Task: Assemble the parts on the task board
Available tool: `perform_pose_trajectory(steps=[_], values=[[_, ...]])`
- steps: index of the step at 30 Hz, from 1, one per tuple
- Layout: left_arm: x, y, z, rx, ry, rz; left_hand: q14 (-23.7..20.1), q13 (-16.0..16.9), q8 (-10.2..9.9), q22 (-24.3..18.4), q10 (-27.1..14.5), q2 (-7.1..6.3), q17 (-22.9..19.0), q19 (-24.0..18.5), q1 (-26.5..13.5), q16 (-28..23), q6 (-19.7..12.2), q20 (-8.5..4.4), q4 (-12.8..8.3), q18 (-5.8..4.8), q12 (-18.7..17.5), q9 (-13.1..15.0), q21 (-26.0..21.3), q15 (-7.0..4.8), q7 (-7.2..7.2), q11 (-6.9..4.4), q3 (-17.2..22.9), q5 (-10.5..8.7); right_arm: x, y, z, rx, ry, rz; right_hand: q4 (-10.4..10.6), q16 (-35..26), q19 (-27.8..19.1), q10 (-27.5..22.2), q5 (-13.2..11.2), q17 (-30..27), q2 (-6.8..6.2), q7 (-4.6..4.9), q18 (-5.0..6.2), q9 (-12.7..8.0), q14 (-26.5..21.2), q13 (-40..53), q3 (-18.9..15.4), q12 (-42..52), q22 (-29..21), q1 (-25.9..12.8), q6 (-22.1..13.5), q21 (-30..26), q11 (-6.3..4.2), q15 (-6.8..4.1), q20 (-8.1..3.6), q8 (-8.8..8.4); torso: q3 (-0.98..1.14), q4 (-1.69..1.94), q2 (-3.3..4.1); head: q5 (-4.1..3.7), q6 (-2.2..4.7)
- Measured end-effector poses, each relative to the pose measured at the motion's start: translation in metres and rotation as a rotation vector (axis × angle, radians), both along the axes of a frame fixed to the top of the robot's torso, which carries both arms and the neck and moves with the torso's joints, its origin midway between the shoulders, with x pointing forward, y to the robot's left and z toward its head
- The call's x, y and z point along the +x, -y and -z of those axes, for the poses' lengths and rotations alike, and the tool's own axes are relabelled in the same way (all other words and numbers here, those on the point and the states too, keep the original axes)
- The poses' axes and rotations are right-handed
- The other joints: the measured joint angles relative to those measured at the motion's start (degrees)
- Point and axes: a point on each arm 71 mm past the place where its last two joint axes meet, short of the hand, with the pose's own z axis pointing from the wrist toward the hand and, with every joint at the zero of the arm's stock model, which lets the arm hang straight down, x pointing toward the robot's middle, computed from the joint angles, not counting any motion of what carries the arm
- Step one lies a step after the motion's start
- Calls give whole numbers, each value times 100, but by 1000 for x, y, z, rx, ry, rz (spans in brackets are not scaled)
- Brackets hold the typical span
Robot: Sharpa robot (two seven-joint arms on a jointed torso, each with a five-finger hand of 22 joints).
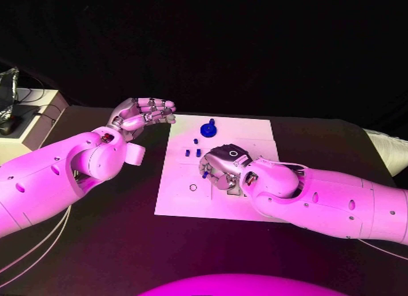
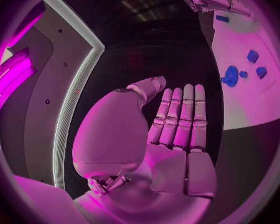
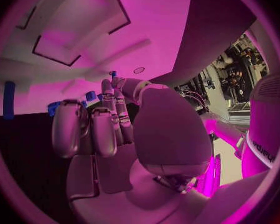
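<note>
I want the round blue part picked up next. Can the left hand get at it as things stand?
Probably yes. The left hand sits empty just off the task board at its far corner, and the round blue part stands close by with nothing between them. The right hand is lower on the board, out of the way.

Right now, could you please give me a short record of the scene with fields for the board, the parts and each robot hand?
board: white task board lying flat in the middle of the black table
parts: large blue part standing near the board's far edge; small blue parts nearer the middle
left robot hand: off the board's far left corner, fingers straight and together, holding nothing
right robot hand: over the board's middle; a small blue piece shows at its fingertips, whether it is held cannot be told
</note>
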Motion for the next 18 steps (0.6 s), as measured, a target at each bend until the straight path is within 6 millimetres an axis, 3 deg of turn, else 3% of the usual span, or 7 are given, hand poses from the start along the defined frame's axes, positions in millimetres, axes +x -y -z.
perform_pose_trajectory(steps=[18], values=[[0,-2,0,1,0,-4,-20,0,0,-23,0,0,-11,20,0,0,-20,20,0,0,1,1,-38,20,20,0,0,0,-1,-4,2,-17,16,-3,-16,0,0,14,21,0,-14,-9,0,-4,0,-4,15,-14,-1,-13,-11,0,-7,0,0,-32,7,-8,3,47,-41]])
